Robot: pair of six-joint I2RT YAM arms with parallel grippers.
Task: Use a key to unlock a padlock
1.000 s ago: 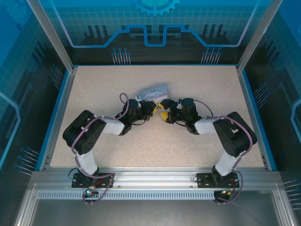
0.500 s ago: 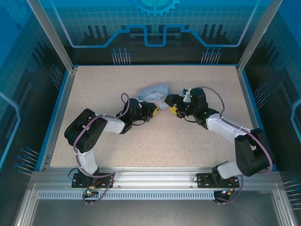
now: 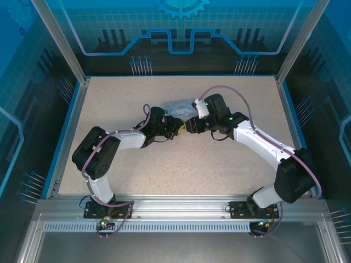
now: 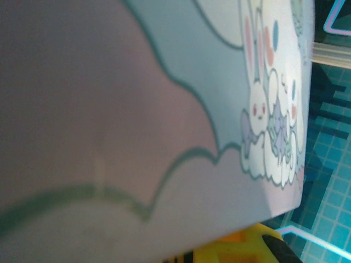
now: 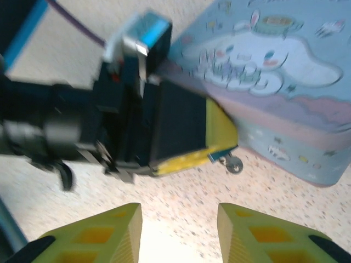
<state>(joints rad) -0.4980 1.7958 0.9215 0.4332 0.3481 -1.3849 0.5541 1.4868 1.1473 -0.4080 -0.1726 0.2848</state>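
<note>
Two yellow fingers of the right end effector (image 5: 178,233) are held parted, with nothing between them and speckled bench (image 5: 181,200) showing in the gap. Just ahead, the left end effector (image 5: 222,143) is closed, and a small blue padlock, with the round-headed key sticking out of it, is pinched at its tip, low over the bench. Right behind it a pale blue cartoon-printed tin (image 5: 285,93) is seen on the bench. From overhead, both arms are bent inward, meeting beside the tin.
</note>
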